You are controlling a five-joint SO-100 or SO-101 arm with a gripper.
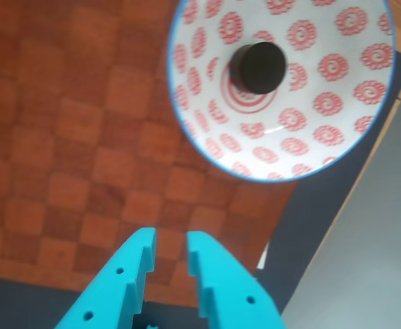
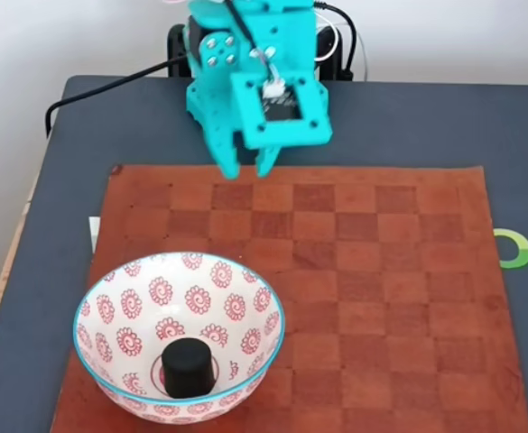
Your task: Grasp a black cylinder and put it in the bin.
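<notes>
Fixed view shows black cylinder point(image 2: 189, 368) upright inside bin point(image 2: 101, 302).

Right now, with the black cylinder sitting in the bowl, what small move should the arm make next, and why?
Probably none beyond settling back to rest. The black cylinder already stands upright at the bottom of the bin, and the gripper is far off at the other edge of the checkerboard mat, holding nothing, its jaws only slightly apart. The task looks done.
</notes>
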